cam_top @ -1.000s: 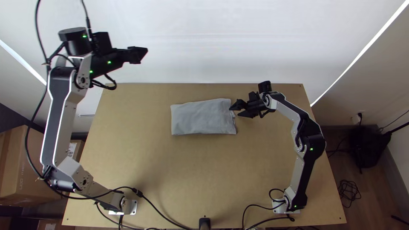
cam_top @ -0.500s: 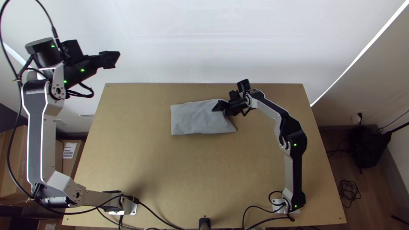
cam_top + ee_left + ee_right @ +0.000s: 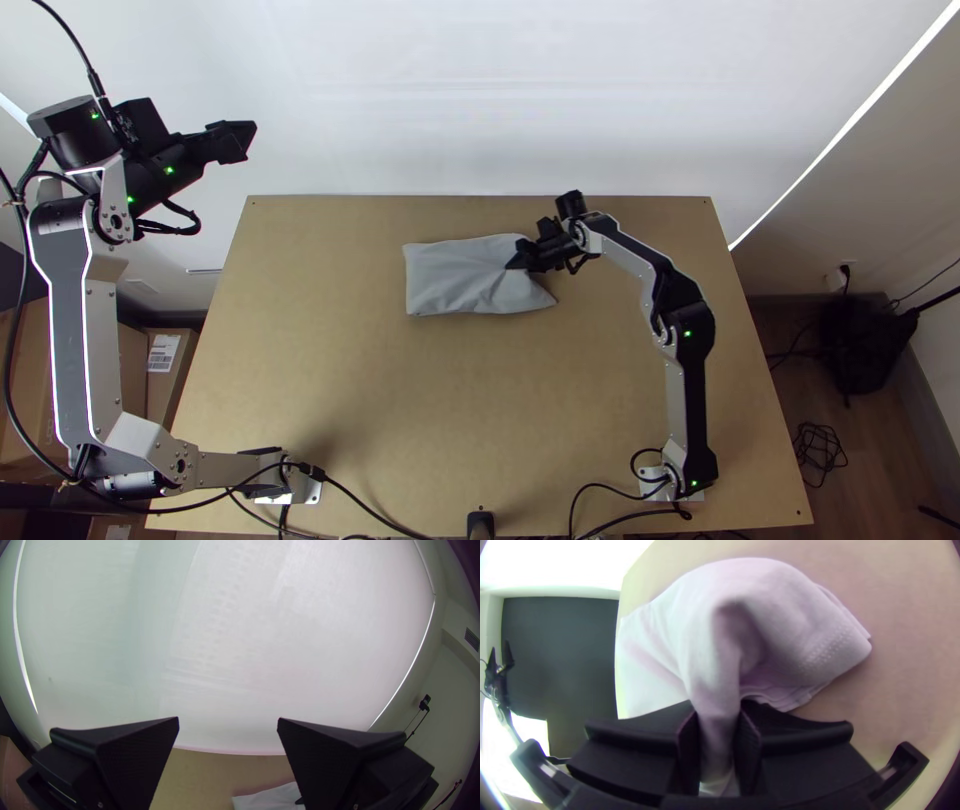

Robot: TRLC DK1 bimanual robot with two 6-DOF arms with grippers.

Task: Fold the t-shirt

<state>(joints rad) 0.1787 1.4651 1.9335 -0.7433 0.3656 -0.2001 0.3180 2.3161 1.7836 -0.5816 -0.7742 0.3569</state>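
The top view looks steeply down from high over the near edge of the table (image 3: 400,420). The left wrist view, above the table, faces the white screen (image 3: 500,100) beyond it; the right looks closely down. All three apparently share the T-shirt (image 3: 445,280).

pale screen (image 3: 500,90) beyond wooden table (image 3: 450,400); bright slanting strip (image 3: 850,119); cardboard boxes (image 3: 160,395) left; brown floor (image 3: 870,440) right.

T-shirt (image 3: 450,278) lies on table (image 3: 420,400), far area. Right gripper (image 3: 515,262) is at its right end; left gripper (image 3: 248,141), left.
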